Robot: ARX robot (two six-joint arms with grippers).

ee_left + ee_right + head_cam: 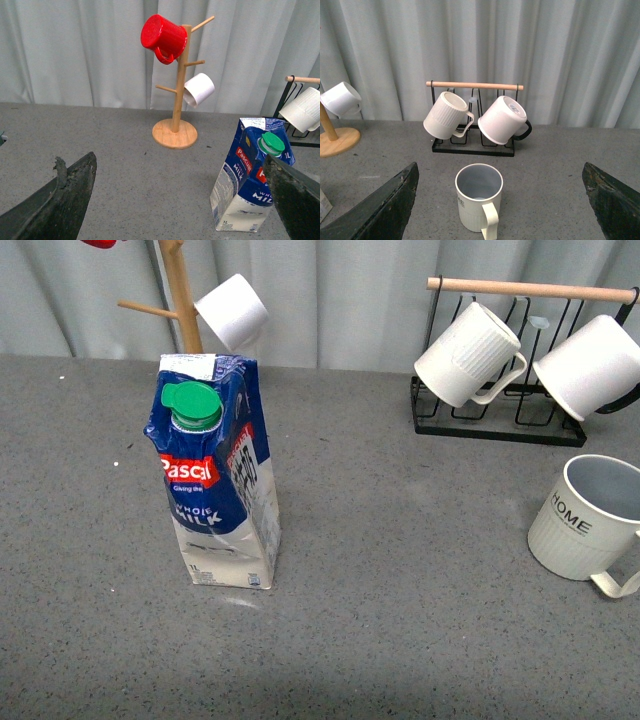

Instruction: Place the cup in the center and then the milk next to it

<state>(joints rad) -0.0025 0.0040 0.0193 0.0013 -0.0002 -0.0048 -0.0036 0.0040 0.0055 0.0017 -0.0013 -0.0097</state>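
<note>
The cream-white ribbed "HOME" mug [479,197] stands upright straight ahead of my nearer right gripper [500,172], centred between its wide-spread jaws, loop handle [490,220] facing me.

Milk carton [222,480] reads "Pascal", white on red, with "WHOLE MILK" just beneath and "1L" near its base. Right of the carton, the ribbed mug [585,520] shows dark "HOME".

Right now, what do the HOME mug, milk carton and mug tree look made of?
HOME mug: likely glazed ceramic; cream, ribbed, thick rim.
Carton: coated paperboard; glossy print, creased folds. Its cap looks like green plastic.
Mug tree: pale wood, maybe bamboo; matte tan post and pegs.
</note>
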